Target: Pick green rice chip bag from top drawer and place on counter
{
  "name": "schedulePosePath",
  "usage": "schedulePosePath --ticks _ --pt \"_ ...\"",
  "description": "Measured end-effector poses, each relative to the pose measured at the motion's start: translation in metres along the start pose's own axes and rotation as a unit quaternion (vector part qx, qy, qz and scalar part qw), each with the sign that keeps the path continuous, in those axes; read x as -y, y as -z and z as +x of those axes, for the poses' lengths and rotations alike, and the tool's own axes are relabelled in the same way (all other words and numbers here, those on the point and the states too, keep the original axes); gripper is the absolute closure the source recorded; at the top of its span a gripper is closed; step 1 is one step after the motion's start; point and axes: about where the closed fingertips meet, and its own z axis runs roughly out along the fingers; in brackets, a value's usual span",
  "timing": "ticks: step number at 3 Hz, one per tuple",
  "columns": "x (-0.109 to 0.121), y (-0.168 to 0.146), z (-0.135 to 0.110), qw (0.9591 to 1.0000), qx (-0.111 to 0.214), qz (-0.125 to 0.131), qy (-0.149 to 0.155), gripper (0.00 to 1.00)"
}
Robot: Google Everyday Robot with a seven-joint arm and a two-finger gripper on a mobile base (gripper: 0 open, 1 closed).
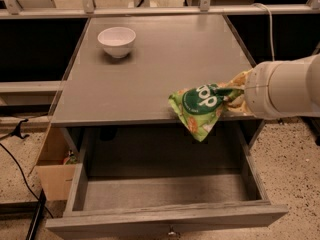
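Holding the green rice chip bag point(200, 105) at the front right edge of the counter point(165, 59).
The gripper point(235, 93) is clenched on the bag's right end, and its tan fingers are partly hidden behind the white arm point(285, 86). The bag hangs crumpled and clear of the surface. Its upper part overlaps the counter's front edge and its lower tip dangles below that edge, above the open top drawer point(165, 216). A white bowl point(116, 41) stands upright at the counter's far left. A tan cardboard box point(52, 171) sits on the floor below the counter's left side.
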Motion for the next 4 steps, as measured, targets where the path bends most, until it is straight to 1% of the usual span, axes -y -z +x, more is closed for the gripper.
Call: schedulePosePath --ticks 1,2,3,4 --pt "0.021 -0.023 0.011 0.9988 0.038 0.026 -0.016 1.0" --pt "0.036 -0.054 0.014 0.9921 0.109 0.049 -0.039 1.0" --pt "0.033 -0.085 0.012 0.982 0.173 0.052 -0.056 1.0" --pt "0.023 -0.112 0.005 0.9743 0.211 0.04 -0.067 1.0"
